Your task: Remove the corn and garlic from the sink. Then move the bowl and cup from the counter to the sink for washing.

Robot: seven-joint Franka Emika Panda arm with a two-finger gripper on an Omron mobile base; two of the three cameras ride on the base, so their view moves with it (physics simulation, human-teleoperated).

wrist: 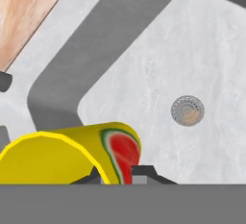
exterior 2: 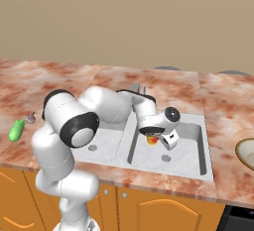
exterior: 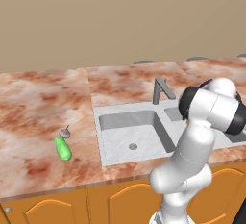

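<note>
The cup (wrist: 62, 155) is pinched in the pincer (exterior 2: 155, 139), whose jaws are pressed together on its rim, and it is carried tilted on its side over the right basin of the sink (exterior 2: 198, 168), above the basin floor and near the round drain (wrist: 187, 110). In the right base view the cup appears as no more than a yellow and red patch under the wrist.

The step in hand is judged to be the setting down of the cup. It would best be lowered until it is close to the basin floor before the jaws are spread, so that it is not dropped and left to roll. Since it is held sideways, it may roll toward the drain on release; a spot away from the basin walls is to be preferred, with room left for the bowl (exterior 2: 246, 153).

The corn (exterior: 63, 149) and the garlic (exterior: 65, 132) are seen lying just beside each other on the tabletop (exterior: 43, 103), left of the sink, so that part is judged done. The bowl is cut off at the right edge of the right base view, on the tabletop, and only part of its rim can be made out.

Whether the cup touches the basin floor cannot be told. The fingertips are largely hidden by the cup, and the tap (exterior: 162, 90) is partly hidden by the arm.
</note>
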